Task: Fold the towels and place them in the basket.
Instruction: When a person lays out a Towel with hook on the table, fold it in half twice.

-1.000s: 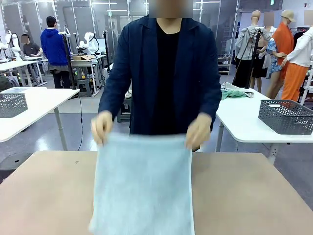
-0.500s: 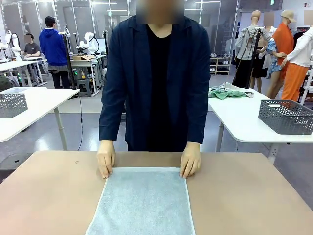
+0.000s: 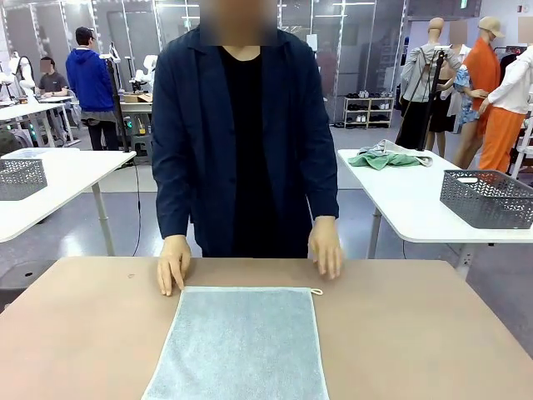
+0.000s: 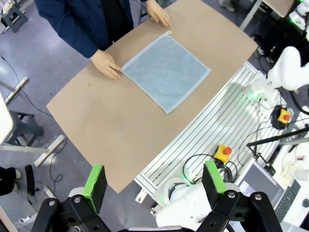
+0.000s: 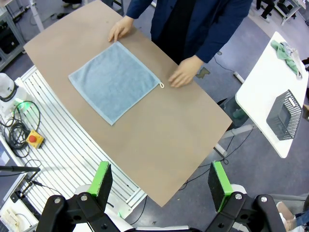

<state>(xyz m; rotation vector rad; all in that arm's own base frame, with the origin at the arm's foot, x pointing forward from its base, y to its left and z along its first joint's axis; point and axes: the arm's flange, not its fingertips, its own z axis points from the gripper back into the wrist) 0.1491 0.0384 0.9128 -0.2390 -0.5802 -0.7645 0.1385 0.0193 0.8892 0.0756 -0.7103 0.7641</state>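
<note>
One grey-blue towel [image 3: 241, 346] lies spread flat on the brown table [image 3: 83, 333], its corner loop [image 3: 316, 292] at the far right corner. The person's hands [image 3: 172, 262] rest on the table just past its far corners. From high above, the left wrist view shows the towel [image 4: 166, 72] far beyond my left gripper [image 4: 154, 181], which is open and holds nothing. My right gripper [image 5: 160, 181] is also open and bare, high over the same towel [image 5: 113, 79]. No basket stands on the brown table.
Dark grey mesh baskets stand on neighbouring white tables, one at the right [image 3: 487, 197] and one at the left [image 3: 21, 177]. A green cloth [image 3: 383, 158] lies on the right table. A ribbed metal base [image 4: 207, 140] runs along the table's near edge.
The person lowered the hanging towel onto the table, smoothed it flat, then slid both hands off its far corners.
</note>
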